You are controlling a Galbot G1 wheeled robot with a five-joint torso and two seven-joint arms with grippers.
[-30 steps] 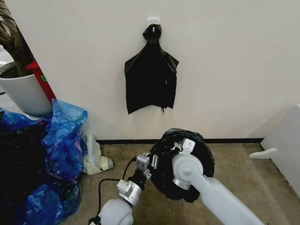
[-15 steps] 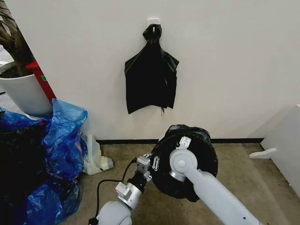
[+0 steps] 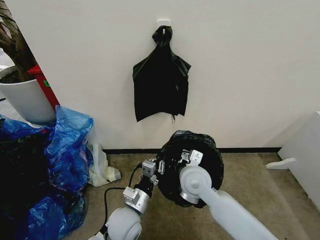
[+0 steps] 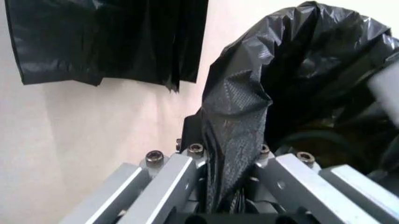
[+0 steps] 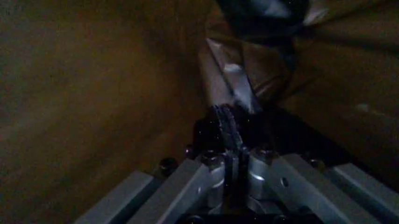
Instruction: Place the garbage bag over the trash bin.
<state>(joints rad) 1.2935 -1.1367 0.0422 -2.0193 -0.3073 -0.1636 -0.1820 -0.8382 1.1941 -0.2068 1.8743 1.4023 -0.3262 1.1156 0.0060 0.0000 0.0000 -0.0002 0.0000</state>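
The garbage bag [image 3: 192,167] is held up in the air between the two arms, in front of the wall and above the carpeted floor [image 3: 260,180], with its mouth stretched into a wide black ring. The left pincer [image 4: 227,196] grips one edge of this ring: in the left wrist view a fold of the wrinkled film runs down between its two fingers [image 4: 181,170], which are pressed together on it. The right pincer [image 5: 232,140] is inside the bag, where the light is brownish, and its jaws are closed. In the head view the right arm goes into the opening from below. The cream-white trash bin cannot be made out; it may be hidden behind the bag and the arms, so I cannot say if the bag is already over it. I judge the bag is very light, soft and slippery, without any stiffness, so it will sag and fold wherever nothing holds it. It can also tear if it is pulled hard over a rim. The best place to hold is the mouth edge, as the left pincer does now. A bundle of black bags [image 3: 161,75] hangs on the wall, and blue plastic bags [image 3: 67,145] lie well apart at the left.
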